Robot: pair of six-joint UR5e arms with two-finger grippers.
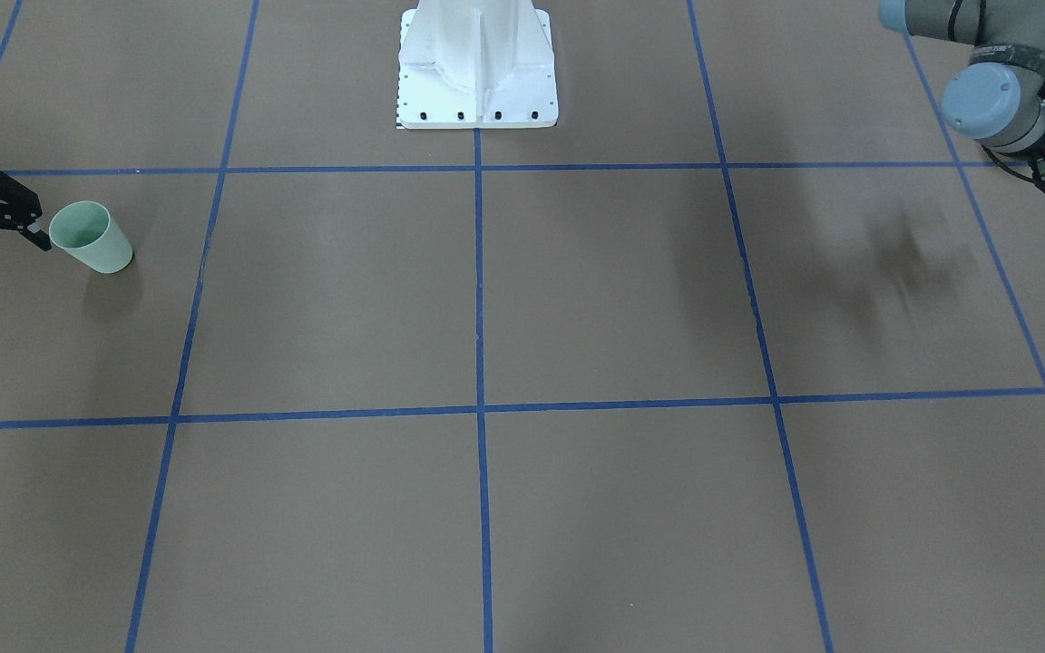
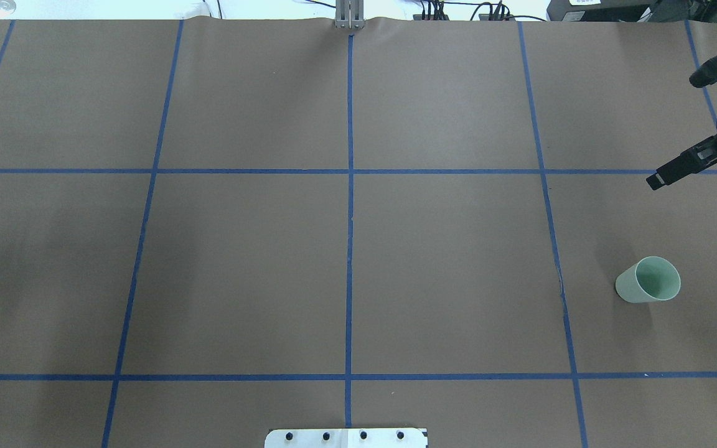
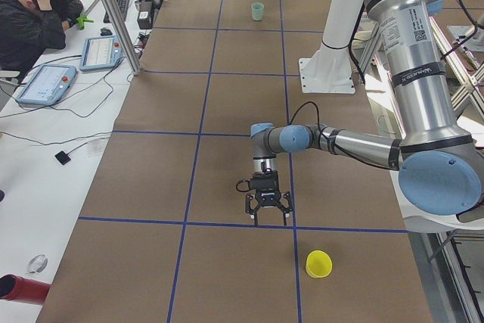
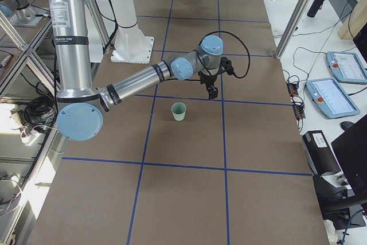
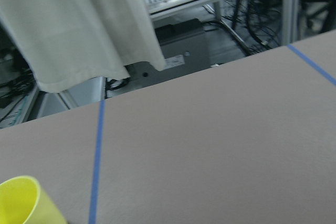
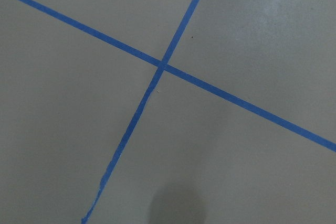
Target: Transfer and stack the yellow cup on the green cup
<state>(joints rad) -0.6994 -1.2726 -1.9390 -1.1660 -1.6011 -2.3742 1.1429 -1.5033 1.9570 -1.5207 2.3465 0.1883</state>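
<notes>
Nearest, at the robot's left end of the brown paper-covered worktop [image 3: 151, 149], the small bright yellow plastic tumbler [image 3: 318, 264] is seen upright, mouth up, just beside a blue tape line [image 3: 297, 277]. Only part of it is caught in the bottom corner of the left wrist view. A little farther along, the left gripper [image 3: 270, 220] is held low over the worktop, pointing down, its fingers spread apart and holding nothing. The yellow tumbler is near it but not touched. Past the middle, the white pedestal base [image 3: 327, 73] is passed. Well beyond, toward the robot's right end, the small pale mint-green plastic tumbler [image 2: 648, 281] is found upright and empty inside a taped square. Farthest out, the right gripper [image 2: 676, 130] is hung above the worktop with its fingers wide apart, gripping nothing, near the green tumbler but clear of it. The two tumblers are set well apart.
</notes>
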